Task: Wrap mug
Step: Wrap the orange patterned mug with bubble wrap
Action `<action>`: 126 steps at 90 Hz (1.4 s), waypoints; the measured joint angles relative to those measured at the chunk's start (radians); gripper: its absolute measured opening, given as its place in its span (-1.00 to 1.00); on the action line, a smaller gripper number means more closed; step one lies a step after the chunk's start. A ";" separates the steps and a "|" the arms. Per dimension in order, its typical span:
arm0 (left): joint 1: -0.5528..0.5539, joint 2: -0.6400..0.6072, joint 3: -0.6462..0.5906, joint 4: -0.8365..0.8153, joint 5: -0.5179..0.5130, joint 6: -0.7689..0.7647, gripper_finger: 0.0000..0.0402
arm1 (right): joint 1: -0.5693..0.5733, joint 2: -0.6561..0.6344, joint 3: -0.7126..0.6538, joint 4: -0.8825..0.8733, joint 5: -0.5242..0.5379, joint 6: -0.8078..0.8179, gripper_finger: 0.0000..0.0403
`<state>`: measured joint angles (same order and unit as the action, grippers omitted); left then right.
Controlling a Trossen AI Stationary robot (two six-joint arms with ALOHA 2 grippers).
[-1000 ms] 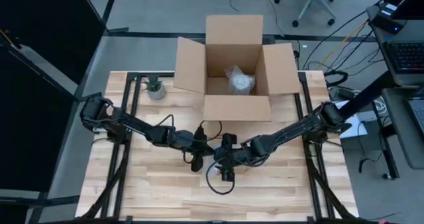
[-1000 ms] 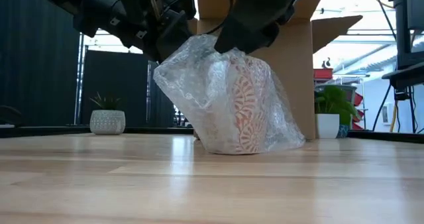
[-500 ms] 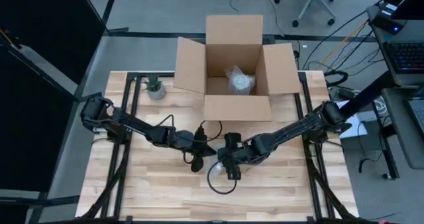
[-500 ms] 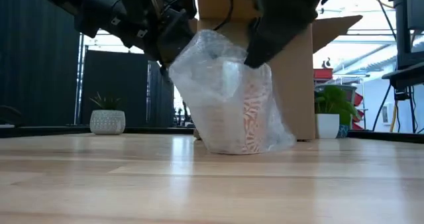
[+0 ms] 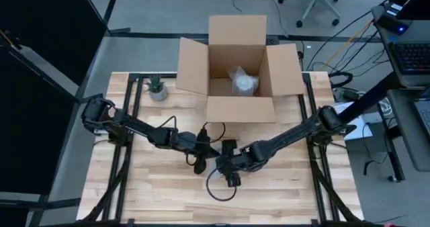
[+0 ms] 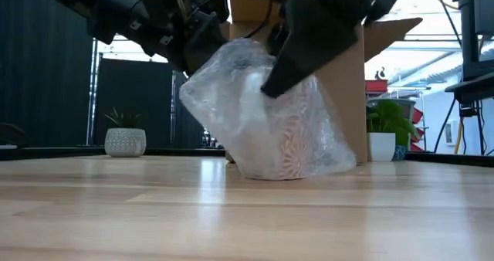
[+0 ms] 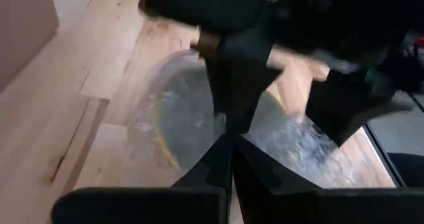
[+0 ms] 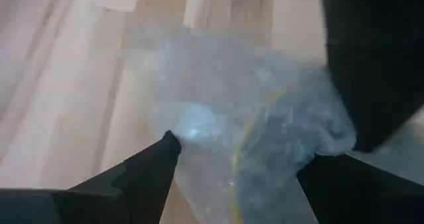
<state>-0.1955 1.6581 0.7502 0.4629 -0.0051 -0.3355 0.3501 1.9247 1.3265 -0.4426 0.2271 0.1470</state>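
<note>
From above, both arms meet over the middle of the desk (image 5: 134, 193): the left tool (image 5: 201, 161) and the right tool (image 5: 228, 170) crowd a bubble-wrapped mug (image 5: 220, 166), near a cardboard box (image 5: 238, 69) that holds another wrapped bundle (image 5: 243, 81); a small potted plant (image 5: 156, 87) stands at the desk's far left. At desk level the mug (image 6: 289, 133), patterned in orange, stands upright on the wood inside loose bubble wrap (image 6: 231, 99); the left tool (image 6: 197, 41) is clenched on the wrap's upper edge and the right tool (image 6: 297, 60) presses into the wrap's top. The left wrist shows its fingers (image 7: 222, 168) closed together on the film. The right wrist shows its fingers (image 8: 149, 168) spread apart around the bundle, grasping nothing firmly. To do this fold well, I judge the left should hold tension while the right tucks the loose sheet down flat, gently, so the mug does not tip.
</note>
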 joint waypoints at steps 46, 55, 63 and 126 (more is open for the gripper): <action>0.012 -0.074 0.069 -0.144 0.067 0.002 -1.00 | -0.001 0.015 -0.001 0.012 0.016 0.013 0.38; 0.012 -0.135 0.071 -0.217 0.032 0.005 -1.00 | -0.001 0.015 -0.001 0.010 0.016 0.013 0.38; 0.004 -0.193 0.070 -0.288 0.007 0.006 -1.00 | -0.001 0.015 -0.001 0.008 0.016 0.013 0.38; -0.186 0.020 -0.074 -0.117 -0.163 -0.022 -1.00 | -0.002 0.016 -0.003 0.007 0.013 0.021 0.38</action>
<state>-0.3813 1.6785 0.6763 0.3461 -0.1682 -0.3577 0.3481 1.9408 1.3239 -0.4358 0.2401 0.1677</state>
